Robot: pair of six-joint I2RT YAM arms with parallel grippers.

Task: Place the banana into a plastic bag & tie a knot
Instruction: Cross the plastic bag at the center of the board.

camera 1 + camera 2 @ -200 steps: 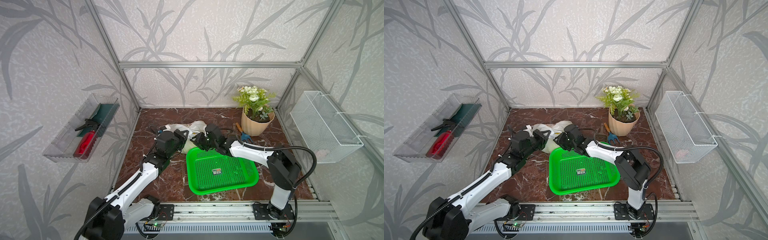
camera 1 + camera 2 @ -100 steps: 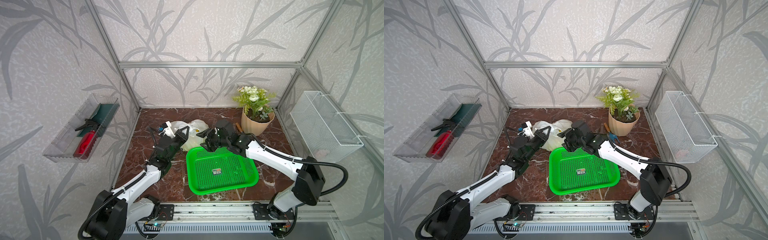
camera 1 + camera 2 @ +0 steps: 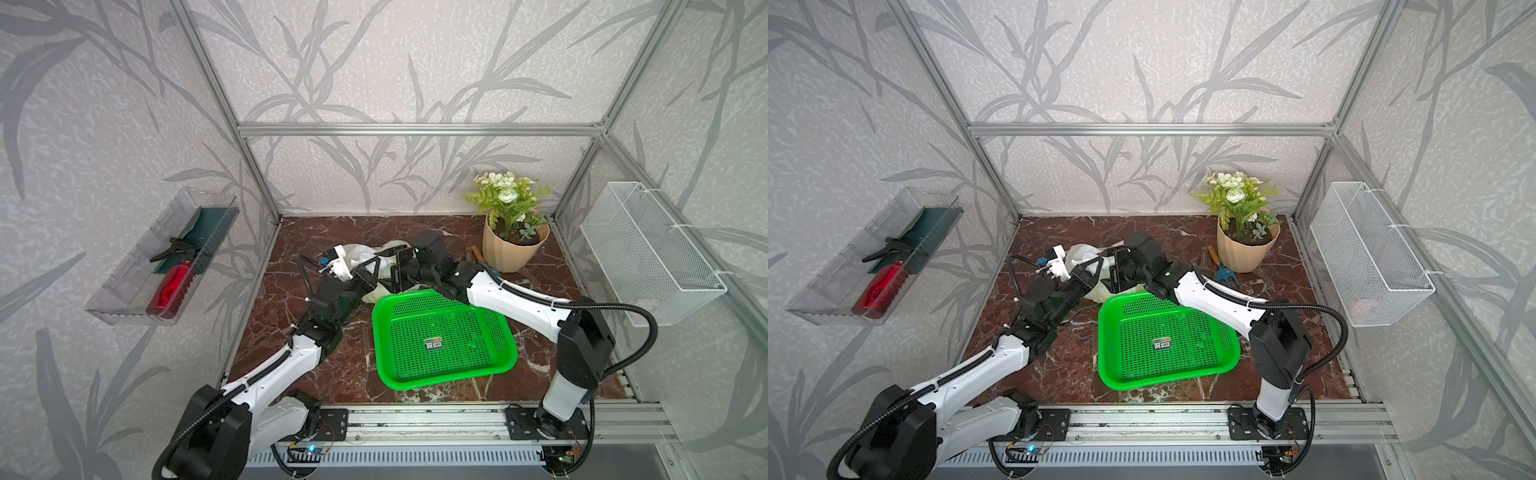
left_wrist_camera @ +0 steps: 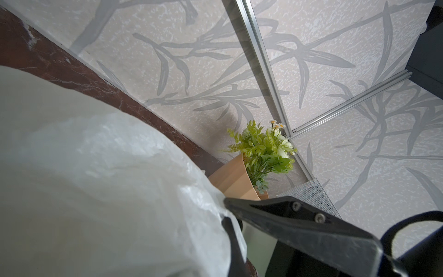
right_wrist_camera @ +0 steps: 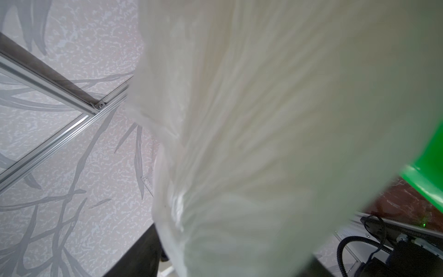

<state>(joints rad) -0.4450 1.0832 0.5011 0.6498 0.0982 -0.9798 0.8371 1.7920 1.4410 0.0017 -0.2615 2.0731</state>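
While the left end effector [image 3: 373, 266] pinches the thin white plastic bag [image 3: 360, 252], seemingly for knotting, the right end effector [image 3: 393, 270] stands spread.

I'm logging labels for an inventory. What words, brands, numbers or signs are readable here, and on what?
Sticker on the floor of the green basket: print too small to read.
Plastic bag: no readable print in any view.
Nothing else bears text.

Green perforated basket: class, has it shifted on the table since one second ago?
No. The green perforated basket keeps the same place against the front rail and the flower pot in both top views.
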